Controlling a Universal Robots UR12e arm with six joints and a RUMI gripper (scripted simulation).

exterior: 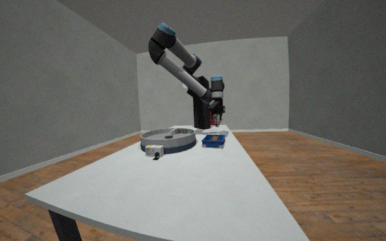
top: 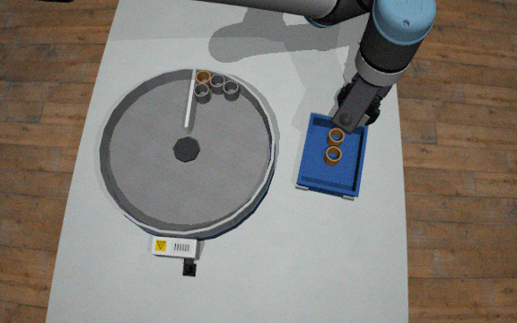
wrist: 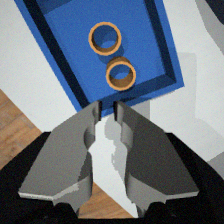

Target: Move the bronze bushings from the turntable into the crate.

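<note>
My gripper (top: 345, 126) (exterior: 216, 124) (wrist: 107, 102) is shut to a narrow gap with nothing between the fingertips. It hangs above the far edge of the blue crate (top: 304, 152) (exterior: 214, 145) (wrist: 171, 45). Inside the crate, one bronze bushing (top: 335, 144) (wrist: 119, 61) stands near the far wall, and a second bronze bushing (top: 331, 163) (wrist: 90, 38) stands close beside it. On the grey turntable (top: 151, 188) (exterior: 179, 144), a bronze bushing (top: 206, 82) stands against the divider and the rim. Steel bushings (top: 202, 98) (top: 217, 90) (top: 231, 98) crowd beside it.
The white divider (top: 189, 99) runs inward from the turntable's far rim. A dark hub (top: 187, 149) sits at its centre. A white control box (top: 174, 248) (exterior: 154, 150) is at the turntable's near side. The turntable's raised wall stands left of the crate.
</note>
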